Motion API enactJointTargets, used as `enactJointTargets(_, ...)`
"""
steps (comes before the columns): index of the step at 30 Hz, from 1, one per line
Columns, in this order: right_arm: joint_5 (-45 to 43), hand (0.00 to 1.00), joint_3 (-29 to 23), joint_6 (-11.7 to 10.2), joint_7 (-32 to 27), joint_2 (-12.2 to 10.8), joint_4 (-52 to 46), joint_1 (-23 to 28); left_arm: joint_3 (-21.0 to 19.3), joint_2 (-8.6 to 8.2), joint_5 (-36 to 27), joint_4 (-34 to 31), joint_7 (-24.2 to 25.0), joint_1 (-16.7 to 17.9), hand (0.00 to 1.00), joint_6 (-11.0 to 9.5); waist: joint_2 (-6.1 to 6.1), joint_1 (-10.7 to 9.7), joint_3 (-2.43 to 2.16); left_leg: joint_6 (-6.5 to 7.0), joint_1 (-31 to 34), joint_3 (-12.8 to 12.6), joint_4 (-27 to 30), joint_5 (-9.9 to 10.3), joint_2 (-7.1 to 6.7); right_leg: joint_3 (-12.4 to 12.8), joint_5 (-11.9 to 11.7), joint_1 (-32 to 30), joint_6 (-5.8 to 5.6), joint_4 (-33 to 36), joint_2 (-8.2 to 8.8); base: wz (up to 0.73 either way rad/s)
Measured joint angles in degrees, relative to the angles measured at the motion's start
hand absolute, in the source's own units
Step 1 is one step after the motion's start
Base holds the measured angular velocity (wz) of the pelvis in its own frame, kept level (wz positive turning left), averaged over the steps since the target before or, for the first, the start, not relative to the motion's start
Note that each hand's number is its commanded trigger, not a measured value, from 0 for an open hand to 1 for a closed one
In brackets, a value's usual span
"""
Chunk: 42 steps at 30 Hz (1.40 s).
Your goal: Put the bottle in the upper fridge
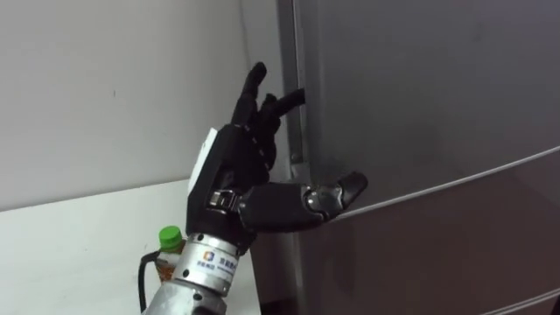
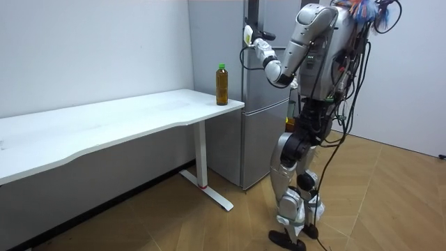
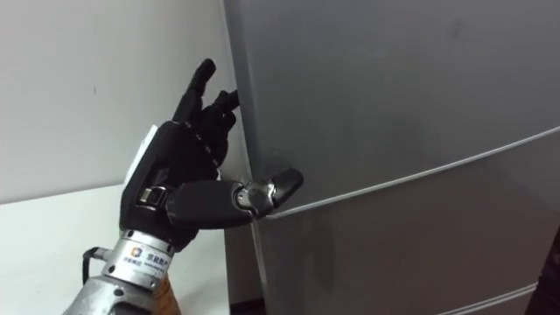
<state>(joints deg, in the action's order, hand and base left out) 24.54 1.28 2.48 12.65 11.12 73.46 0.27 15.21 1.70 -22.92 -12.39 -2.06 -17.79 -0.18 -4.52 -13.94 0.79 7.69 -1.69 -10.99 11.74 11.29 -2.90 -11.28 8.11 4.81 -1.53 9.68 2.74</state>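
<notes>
In the left eye view my left hand [image 1: 241,166] rests loosely spread fingers on the edge of the grey metal upper fridge door [image 1: 420,87], apparently to pull it open, while in the room view the green-capped amber bottle [image 2: 221,84] stands unheld on the long white table [image 2: 139,115].

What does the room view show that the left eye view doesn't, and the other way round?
Room view: the robot from shoulders to feet standing at the fridge, the table's legs, the wooden floor, the whole bottle on the table's corner. Left eye view: up close, the left hand, fingers straight at the upper door's edge, thumb by the seam between doors. Both: hand, fridge, bottle, table.
</notes>
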Motion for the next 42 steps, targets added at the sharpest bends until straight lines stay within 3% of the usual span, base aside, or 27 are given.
enactJointTargets(4,0.21,0.00,2.01,-0.53,-0.02,0.08,-0.03,-0.41,3.03,0.08,0.09,0.39,1.90,-0.16,0.00,-0.73,0.20,-0.47,0.05,0.16,0.18,0.02,0.02,0.00,-0.16,-0.50,-0.28,-0.17,-0.21,0.08,0.23,0.00)
enactJointTargets(24,2.34,0.00,2.51,-0.60,0.06,0.14,0.30,-1.31,6.15,0.61,-0.04,0.53,3.90,-0.16,0.00,-2.66,0.74,-2.19,-0.01,1.75,1.01,-0.03,-0.03,-0.05,-0.21,-1.44,-2.34,-1.15,-0.81,0.00,0.35,0.00)
enactJointTargets(32,2.71,0.00,2.52,-0.61,0.08,0.15,0.30,-1.36,6.59,0.93,-0.04,0.52,4.86,-0.16,0.00,-3.21,0.71,-2.22,-0.08,2.30,1.14,-1.28,-0.19,0.25,-0.20,-1.30,-2.79,-1.83,-0.87,0.05,0.40,-0.07)
enactJointTargets(38,2.74,0.00,2.54,-0.61,0.09,0.25,0.40,-1.37,7.49,0.93,-0.06,0.63,4.99,-0.16,0.00,-3.39,0.22,-3.03,-0.39,2.65,1.09,-1.69,-0.20,0.47,-0.21,0.30,-3.27,-1.98,-1.00,0.02,0.36,0.00)
enactJointTargets(42,2.74,0.00,2.54,-0.58,0.09,0.35,0.40,-1.37,7.66,0.93,-0.05,0.64,5.07,-0.16,0.00,-3.32,0.14,-3.05,-0.41,2.95,0.93,-3.37,-0.29,0.67,-0.19,0.36,-3.40,-2.00,-1.16,-0.02,0.50,-0.09)
